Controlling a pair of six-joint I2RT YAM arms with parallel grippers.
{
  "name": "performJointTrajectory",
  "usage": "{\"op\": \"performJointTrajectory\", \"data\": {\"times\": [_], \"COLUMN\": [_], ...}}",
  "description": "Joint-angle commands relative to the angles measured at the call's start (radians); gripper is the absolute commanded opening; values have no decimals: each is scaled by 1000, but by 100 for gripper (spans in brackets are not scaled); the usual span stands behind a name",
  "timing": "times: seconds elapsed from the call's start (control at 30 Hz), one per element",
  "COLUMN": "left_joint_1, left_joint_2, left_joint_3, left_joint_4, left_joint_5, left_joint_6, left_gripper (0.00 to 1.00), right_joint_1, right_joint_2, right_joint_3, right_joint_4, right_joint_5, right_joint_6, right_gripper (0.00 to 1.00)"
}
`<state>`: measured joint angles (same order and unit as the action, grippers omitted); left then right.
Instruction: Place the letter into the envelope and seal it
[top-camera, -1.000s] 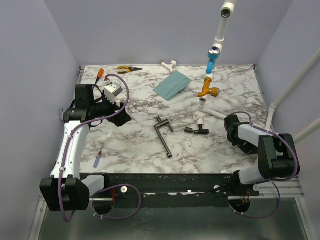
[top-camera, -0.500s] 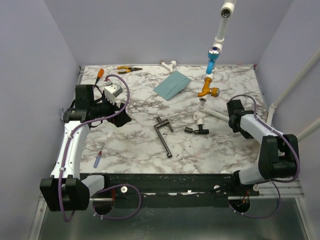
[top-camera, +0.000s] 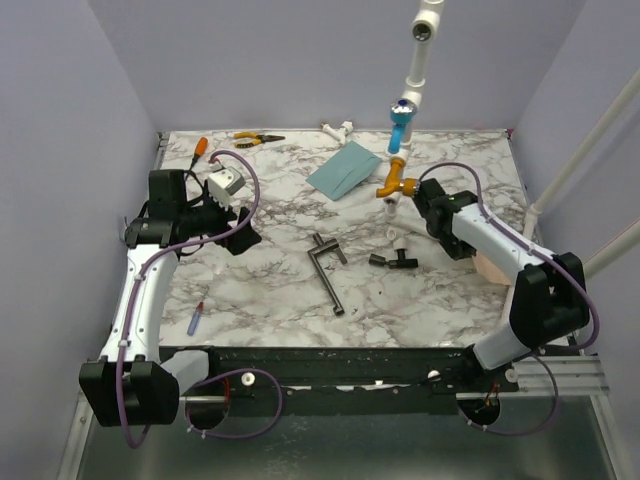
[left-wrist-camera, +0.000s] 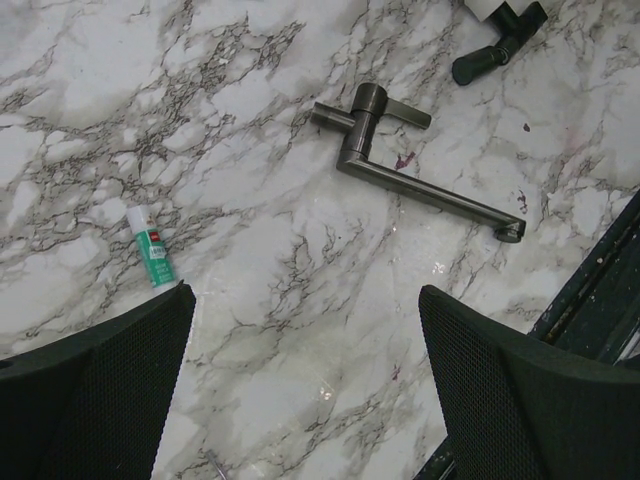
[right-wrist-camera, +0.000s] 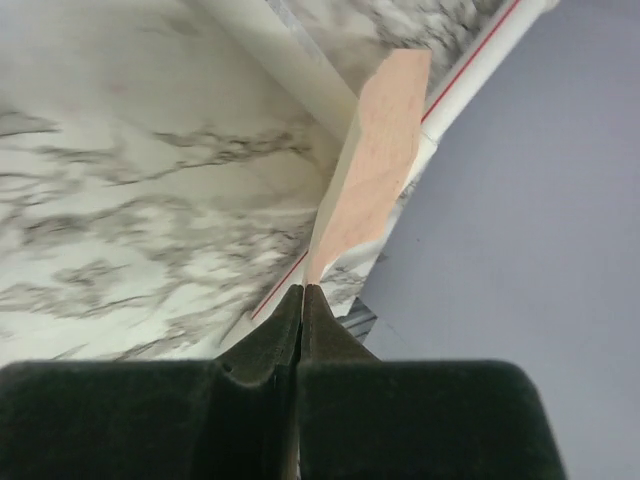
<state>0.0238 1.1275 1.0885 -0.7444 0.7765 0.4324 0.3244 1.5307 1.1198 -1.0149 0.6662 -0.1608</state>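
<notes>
Right wrist | right gripper (right-wrist-camera: 302, 292) clenched on letter (right-wrist-camera: 375, 170) corner | left gripper (left-wrist-camera: 305, 293) released | best: pinch firmly, carry flat to envelope (top-camera: 343, 170), upper centre

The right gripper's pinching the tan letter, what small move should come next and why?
Probably carry the letter toward the envelope: the right gripper is shut on the sheet's end near the table's right edge, and the envelope lies apart at the far middle.

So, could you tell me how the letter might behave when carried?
Probably light: the right hand holds the letter by a mere corner pinch. Likely flexible yet not limp: it juts out with only a slight bend.
</notes>
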Motion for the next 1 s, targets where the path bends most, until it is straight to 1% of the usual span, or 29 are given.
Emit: {"op": "performJointTrajectory", "data": {"times": [0.0, 0.13, 0.23, 0.3, 0.33, 0.37, 0.4, 0.5, 0.6, 0.63, 0.67, 0.7, 0.73, 0.77, 0.8, 0.9, 0.97], "left_joint_1": [-1, -1, -3, -15, -20, -65, -102, -259, -396, -421, -449, -468, -491, -515, -536, -562, -581], "left_joint_2": [-42, -66, -75, -59, -41, -19, 12, 137, 307, 375, 429, 482, 521, 555, 573, 575, 562], "left_joint_3": [42, 46, 54, 93, 142, 206, 301, 625, 1035, 1172, 1276, 1373, 1428, 1462, 1464, 1346, 1271], "left_joint_4": [-21, -29, -29, -28, -24, -18, -12, 1, 13, 13, 13, 14, 17, 23, 38, 118, 153], "left_joint_5": [-3, 8, 33, 54, 52, 37, 7, -47, -96, -90, -91, -93, -104, -142, -169, -177, -167], "left_joint_6": [22, 8, 4, -7, -24, -57, -88, -140, -193, -207, -217, -221, -217, -215, -215, -252, -240], "left_gripper": [93, 94, 95, 95, 96, 97, 99, 99, 99, 99, 99, 99, 99, 99, 99, 99, 99], "right_joint_1": [168, 183, 182, 148, 121, 89, 76, 64, 54, 53, 52, 53, 51, 51, 51, 51, 51], "right_joint_2": [32, -12, -64, -65, -53, -42, -29, -20, -20, -24, -27, -27, -26, -22, -21, -21, -17], "right_joint_3": [67, 80, 47, 49, 63, 73, 84, 117, 147, 150, 149, 152, 156, 157, 158, 156, 155], "right_joint_4": [-141, -130, -73, -44, -41, -37, -32, -14, -19, -17, -11, -9, -8, -6, -2, 15, 23], "right_joint_5": [-57, -127, -120, -142, -186, -219, -240, -266, -286, -283, -279, -279, -278, -282, -283, -292, -300], "right_joint_6": [122, 156, 183, 175, 172, 171, 171, 137, 131, 125, 122, 121, 121, 121, 122, 130, 129], "right_gripper": [1, 1, 1, 1, 1, 1, 1, 1, 1, 1, 1, 1, 1, 1, 1, 1, 1]}}
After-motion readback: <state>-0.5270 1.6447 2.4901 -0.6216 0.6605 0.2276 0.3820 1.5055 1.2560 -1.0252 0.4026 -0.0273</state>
